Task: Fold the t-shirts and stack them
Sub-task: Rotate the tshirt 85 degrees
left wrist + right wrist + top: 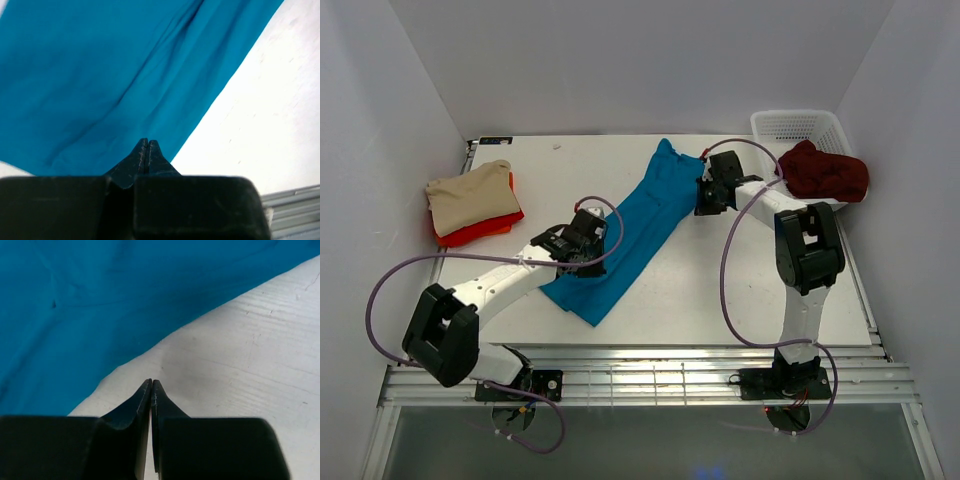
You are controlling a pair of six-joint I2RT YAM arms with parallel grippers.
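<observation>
While the teal shirt (pixel 632 228) lies diagonally, bare table (pixel 740 290) flanks it.
Left gripper (pixel 145 142) hovers over its near end, right gripper (pixel 151 382) beside its edge, jaws closed.

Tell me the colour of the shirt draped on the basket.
The shirt is dark maroon, clearest in the top external view.

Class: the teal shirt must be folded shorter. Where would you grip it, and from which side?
Pinch the teal shirt at its near end's corners, coming down from the near-left. It lies flat as a long diagonal strip, so that free short edge can probably be lifted over to the far end.
</observation>
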